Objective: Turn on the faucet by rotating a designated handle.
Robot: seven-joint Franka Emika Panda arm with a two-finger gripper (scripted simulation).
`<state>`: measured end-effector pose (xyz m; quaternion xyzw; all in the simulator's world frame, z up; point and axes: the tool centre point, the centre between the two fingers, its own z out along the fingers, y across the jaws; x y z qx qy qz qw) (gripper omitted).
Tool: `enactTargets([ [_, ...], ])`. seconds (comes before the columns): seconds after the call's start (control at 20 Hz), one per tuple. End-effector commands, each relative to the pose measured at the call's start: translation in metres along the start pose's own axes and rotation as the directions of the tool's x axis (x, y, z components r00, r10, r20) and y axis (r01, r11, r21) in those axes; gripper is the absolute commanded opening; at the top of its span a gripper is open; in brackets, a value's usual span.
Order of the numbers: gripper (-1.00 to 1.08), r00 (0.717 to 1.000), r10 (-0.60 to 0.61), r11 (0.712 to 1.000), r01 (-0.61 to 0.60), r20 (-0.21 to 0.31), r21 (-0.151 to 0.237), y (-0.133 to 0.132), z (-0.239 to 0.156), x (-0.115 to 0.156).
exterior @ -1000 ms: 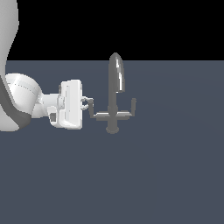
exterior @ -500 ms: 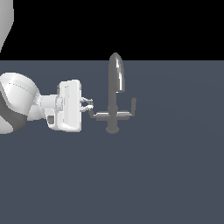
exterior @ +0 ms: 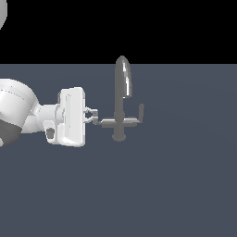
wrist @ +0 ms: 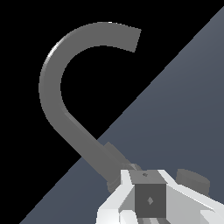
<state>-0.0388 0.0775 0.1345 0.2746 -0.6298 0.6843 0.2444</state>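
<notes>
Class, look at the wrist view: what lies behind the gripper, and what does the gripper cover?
Behind the gripper rises the faucet, its arched spout in full view against the black background. The gripper covers the crossbar's near end and most of the base.

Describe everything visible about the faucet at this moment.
The faucet is a small grey fixture with a shiny metal look, standing upright on the dark floor on a round base. A tall spout rises from it and curls into a hook, seen clearly in the wrist view. A crossbar runs across the stem, only the end on the exterior view's right turned up into a tip. The white gripper is at the end on the exterior view's left; whether it touches cannot be told. No water shows.
</notes>
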Motion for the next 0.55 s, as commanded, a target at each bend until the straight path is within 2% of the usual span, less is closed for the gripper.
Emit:
enactTargets([
  [0.0,-1.00,1.000,-0.001,1.000,0.001,0.001,0.000,0.000,0.000,0.000],
  [0.45,-1.00,1.000,-0.025,1.000,0.025,-0.008,0.002,0.062,-0.003,-0.016],
  [0.5,-1.00,1.000,-0.025,1.000,0.025,-0.008,0.002,0.062,-0.003,-0.016],
])
